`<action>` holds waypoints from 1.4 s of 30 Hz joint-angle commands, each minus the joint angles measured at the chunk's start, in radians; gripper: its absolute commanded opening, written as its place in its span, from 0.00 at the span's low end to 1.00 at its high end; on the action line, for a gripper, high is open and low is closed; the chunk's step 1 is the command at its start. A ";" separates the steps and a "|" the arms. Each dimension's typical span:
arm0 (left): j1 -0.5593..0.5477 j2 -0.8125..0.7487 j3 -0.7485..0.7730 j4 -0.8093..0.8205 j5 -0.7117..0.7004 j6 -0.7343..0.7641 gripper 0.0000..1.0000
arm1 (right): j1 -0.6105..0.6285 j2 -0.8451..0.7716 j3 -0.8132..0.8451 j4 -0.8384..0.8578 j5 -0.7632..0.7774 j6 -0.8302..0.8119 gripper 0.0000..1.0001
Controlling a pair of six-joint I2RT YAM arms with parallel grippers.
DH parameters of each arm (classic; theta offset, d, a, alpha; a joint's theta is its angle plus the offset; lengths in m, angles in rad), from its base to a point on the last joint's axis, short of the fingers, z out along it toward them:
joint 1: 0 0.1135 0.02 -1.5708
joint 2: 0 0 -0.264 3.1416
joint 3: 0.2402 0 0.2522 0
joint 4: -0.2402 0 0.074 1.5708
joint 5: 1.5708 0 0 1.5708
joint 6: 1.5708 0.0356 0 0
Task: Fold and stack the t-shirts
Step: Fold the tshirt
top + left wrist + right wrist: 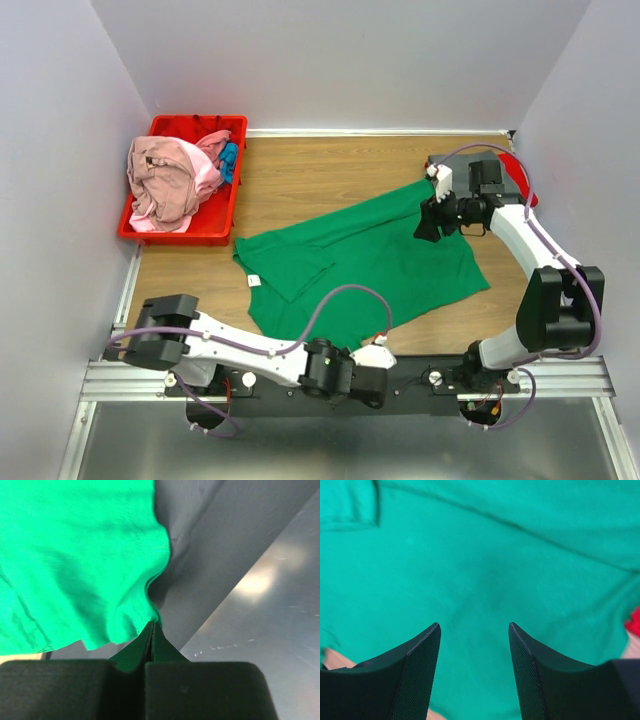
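A large bright green t-shirt (pixel 360 260) lies spread and partly folded on the wooden table, its white neck label (pixel 254 281) at the left. At the table's near edge my left gripper (pixel 382 342) is shut on the shirt's hem; in the left wrist view the green cloth (pixel 90 565) is pinched between the closed fingertips of that gripper (pixel 152 626). My right gripper (pixel 432 225) hovers open over the shirt's far right part, and its wrist view shows mostly green cloth (pixel 485 555) beyond the spread gripper (pixel 474 630). A dark grey t-shirt (pixel 462 160) lies behind the right arm.
A red bin (pixel 215 225) at the back left holds pink (pixel 165 180) and blue (pixel 229 160) shirts. Something red (pixel 520 180) lies beside the dark grey shirt. White walls close in the table on three sides. A metal rail (pixel 560 375) runs along the near edge.
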 commanded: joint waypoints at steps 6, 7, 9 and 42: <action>0.102 -0.226 -0.030 0.098 -0.069 -0.030 0.00 | -0.026 -0.065 -0.030 -0.266 0.358 -0.289 0.61; 0.107 -0.238 -0.035 0.101 -0.071 -0.031 0.00 | -0.056 -0.068 -0.043 -0.270 0.389 -0.312 0.61; 0.121 -0.266 -0.039 0.101 -0.081 -0.036 0.00 | -0.100 -0.062 -0.068 -0.286 0.452 -0.323 0.59; 0.230 -0.480 -0.108 0.311 0.004 0.087 0.00 | -0.430 0.203 -0.027 -0.356 0.312 -0.085 0.49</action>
